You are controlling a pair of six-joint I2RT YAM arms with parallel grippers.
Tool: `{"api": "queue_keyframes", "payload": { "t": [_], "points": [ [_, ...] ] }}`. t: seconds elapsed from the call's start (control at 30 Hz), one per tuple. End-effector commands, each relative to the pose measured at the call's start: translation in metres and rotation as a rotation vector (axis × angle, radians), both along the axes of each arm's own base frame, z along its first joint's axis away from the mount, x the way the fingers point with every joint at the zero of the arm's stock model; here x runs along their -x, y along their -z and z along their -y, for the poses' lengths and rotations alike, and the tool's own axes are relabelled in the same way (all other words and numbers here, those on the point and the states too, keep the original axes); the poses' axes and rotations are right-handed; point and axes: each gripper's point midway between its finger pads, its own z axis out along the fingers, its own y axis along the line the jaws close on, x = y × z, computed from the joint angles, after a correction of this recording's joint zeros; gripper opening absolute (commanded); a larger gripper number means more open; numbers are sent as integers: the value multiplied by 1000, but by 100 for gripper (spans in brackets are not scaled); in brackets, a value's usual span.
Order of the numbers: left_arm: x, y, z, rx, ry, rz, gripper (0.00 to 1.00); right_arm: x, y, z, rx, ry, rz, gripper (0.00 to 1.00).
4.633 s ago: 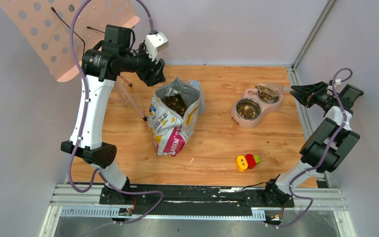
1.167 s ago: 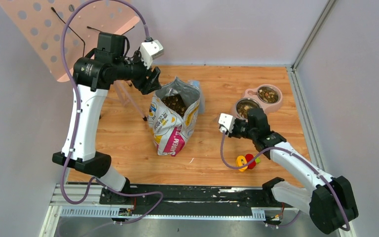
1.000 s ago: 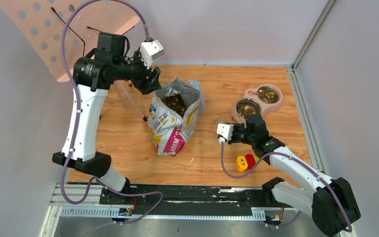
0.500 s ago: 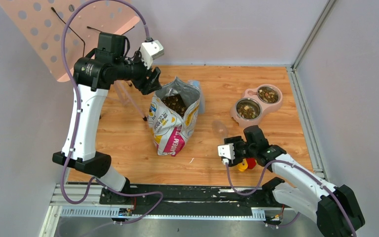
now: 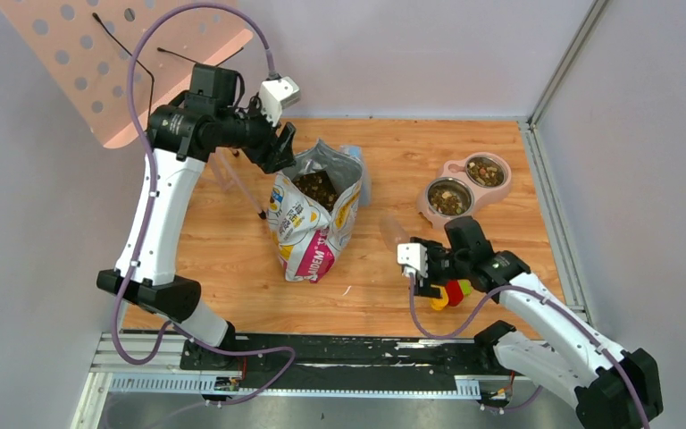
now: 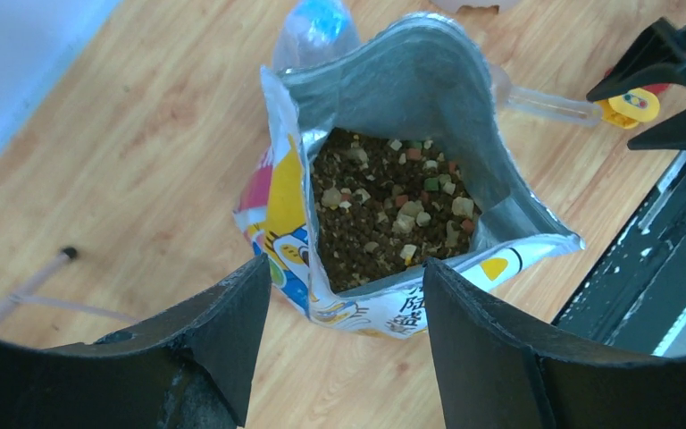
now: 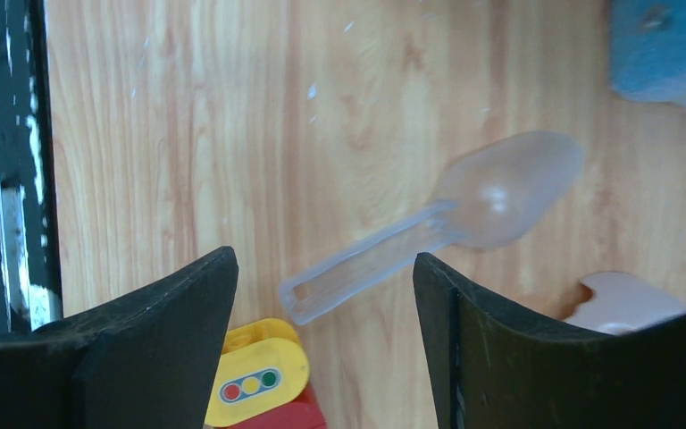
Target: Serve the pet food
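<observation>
The pet food (image 5: pixel 317 188) is brown kibble with some pale, red and green bits, heaped inside the open printed bag (image 5: pixel 308 241) and seen from above in the left wrist view (image 6: pixel 384 210). More kibble lies in both steel bowls (image 5: pixel 449 198) of the pink stand (image 5: pixel 429 212). A clear plastic scoop (image 5: pixel 393 231) lies empty on the table between bag and stand. My left gripper (image 5: pixel 281 147) is open and empty above the bag's back left rim (image 6: pixel 344 268). My right gripper (image 5: pixel 429 279) is open and empty above the scoop's handle (image 7: pixel 366 268).
A yellow and red toy (image 5: pixel 447 293) lies just beside my right gripper, also in the right wrist view (image 7: pixel 255 384). A clear bottle with a blue part (image 6: pixel 313 27) stands behind the bag. A pink perforated board (image 5: pixel 125 63) on thin legs stands back left. A black rail (image 5: pixel 348 353) runs along the near edge.
My right arm held the scoop over the far bowl, then swung to the table's front; the scoop now lies on the table, out of the gripper. My left arm shifted slightly toward the front.
</observation>
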Motion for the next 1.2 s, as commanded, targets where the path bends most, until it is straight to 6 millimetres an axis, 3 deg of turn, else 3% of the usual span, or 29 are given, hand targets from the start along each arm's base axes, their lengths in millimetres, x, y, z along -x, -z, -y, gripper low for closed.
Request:
{"api": "queue_keyframes", "payload": {
  "t": [0.0, 0.1, 0.23, 0.27, 0.33, 0.47, 0.57, 0.67, 0.93, 1.03, 1.17],
  "points": [
    [-9, 1, -3, 59, -149, -31, 70, -23, -62, -22, -134, 125, -48, 73],
    [-18, 5, -10, 72, -257, -29, 69, -51, -102, -41, -220, 216, -91, 73],
    [-16, -4, -22, 88, -348, -2, 68, -95, -175, -76, -367, 301, -155, 71],
    [-10, -7, -20, 108, -334, 3, 68, -108, -205, -85, -418, 304, -138, 71],
    [3, -12, -14, 152, -284, 23, 68, -127, -240, -99, -489, 316, -135, 70],
    [34, -23, -4, 225, -146, 113, 69, -154, -277, -122, -568, 290, -115, 70],
    [49, -26, -6, 244, -108, 187, 70, -174, -274, -136, -568, 285, -141, 69],
    [70, -12, -3, 254, -42, 209, 69, -195, -264, -147, -570, 314, -161, 70],
    [119, 26, 40, 254, 214, 88, 66, -230, -241, -167, -537, 337, -146, 70],
    [116, 36, 53, 232, 184, 9, 65, -237, -232, -175, -525, 338, -152, 68],
    [93, 41, 54, 210, 15, -32, 65, -244, -219, -186, -505, 355, -138, 66]
  ]
}}
